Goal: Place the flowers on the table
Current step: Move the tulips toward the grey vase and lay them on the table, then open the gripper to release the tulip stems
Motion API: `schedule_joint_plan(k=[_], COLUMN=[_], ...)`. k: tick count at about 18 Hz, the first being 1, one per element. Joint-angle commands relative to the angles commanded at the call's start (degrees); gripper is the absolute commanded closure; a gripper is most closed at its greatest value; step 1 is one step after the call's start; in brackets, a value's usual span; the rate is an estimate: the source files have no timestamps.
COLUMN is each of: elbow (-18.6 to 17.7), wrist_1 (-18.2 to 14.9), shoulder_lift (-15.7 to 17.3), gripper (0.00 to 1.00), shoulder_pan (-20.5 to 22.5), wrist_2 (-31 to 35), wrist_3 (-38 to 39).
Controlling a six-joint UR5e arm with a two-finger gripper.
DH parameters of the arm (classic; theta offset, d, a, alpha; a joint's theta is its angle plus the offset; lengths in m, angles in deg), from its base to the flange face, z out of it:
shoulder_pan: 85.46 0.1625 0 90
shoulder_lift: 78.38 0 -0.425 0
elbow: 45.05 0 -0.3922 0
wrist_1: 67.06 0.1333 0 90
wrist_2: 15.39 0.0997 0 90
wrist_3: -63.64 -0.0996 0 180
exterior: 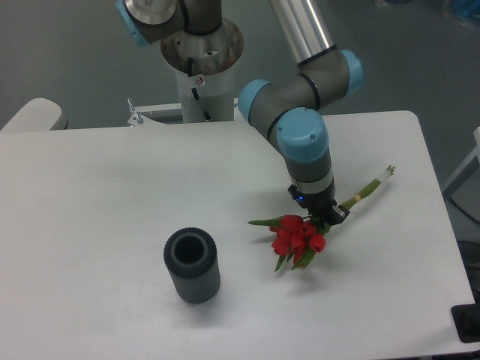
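Observation:
The flowers (298, 237), a bunch of red tulips with green leaves, hang right of the table's middle. Their long green stems run up and right to pale tied ends (386, 174). My gripper (328, 216) points down and is shut on the stems just behind the blooms. The bunch is tilted, blooms lowest. A faint shadow on the white table (90, 195) below the blooms suggests the bunch is held a little above the surface.
A dark grey ribbed cylinder vase (193, 265) stands upright on the table to the left of the flowers, its mouth open and nothing in it. The arm's base (199, 52) stands at the table's far edge.

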Motion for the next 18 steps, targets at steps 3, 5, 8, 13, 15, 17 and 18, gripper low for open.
schedule_joint_plan(k=[3, 5, 8, 13, 15, 17, 18], elbow=[-0.36, 0.52, 3.41, 9.38, 12.72, 14.84, 16.33], wrist_1=[0.09, 0.17, 0.26, 0.00, -0.09, -0.09, -0.09], shoulder_lift=[0.00, -0.17, -0.53, -1.05, -1.93, -2.72, -3.33], gripper=[0.70, 0.46, 0.01, 0.00, 0.00, 0.00, 0.00], shoulder_pan=[-0.17, -0.18, 0.09, -0.35, -0.53, -0.44, -0.44], wrist_2=[0.00, 0.00, -0.26, -1.13, -5.59, -10.18, -11.50], wrist_3=[-1.23, -1.15, -1.23, -1.23, -0.27, 1.65, 3.49])
